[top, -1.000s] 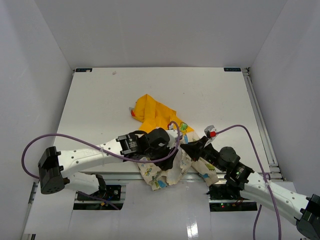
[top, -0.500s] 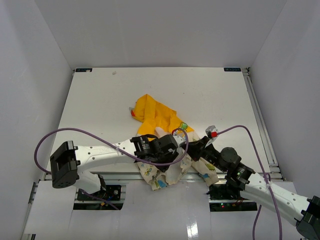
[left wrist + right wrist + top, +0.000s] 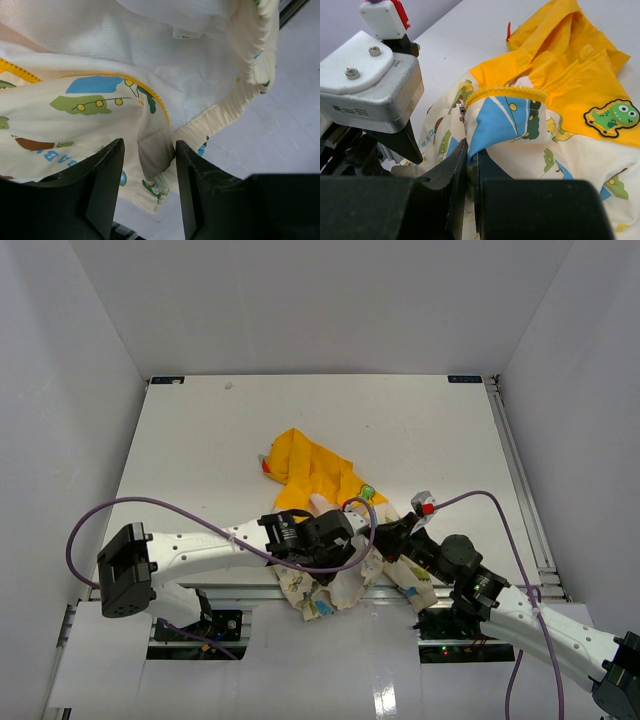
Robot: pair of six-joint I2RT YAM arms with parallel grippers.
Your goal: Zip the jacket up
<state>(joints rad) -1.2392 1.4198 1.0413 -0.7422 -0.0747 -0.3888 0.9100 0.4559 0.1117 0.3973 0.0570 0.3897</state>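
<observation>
At near edge of table (image 3: 200, 440), middle: jacket (image 3: 318, 475) crumpled, cream part draping over edge. Left gripper (image 3: 149, 150) fingers spread, fabric fold between. Right gripper (image 3: 470, 152) pinching blue-printed front edge below yellow zipper strip (image 3: 505, 91).

A small child's jacket (image 3: 310, 468) lies crumpled, front open, at the near edge of a white surface (image 3: 200, 430). Its bright yellow-orange hood and upper part spread toward the far side. The cream body, printed with blue, green and orange cartoons, bunches at the edge and droops partly over it. A green dinosaur patch (image 3: 612, 117) sits on the yellow fabric. A yellow toothed zipper strip (image 3: 505, 91) curves along a raised fold.
</observation>
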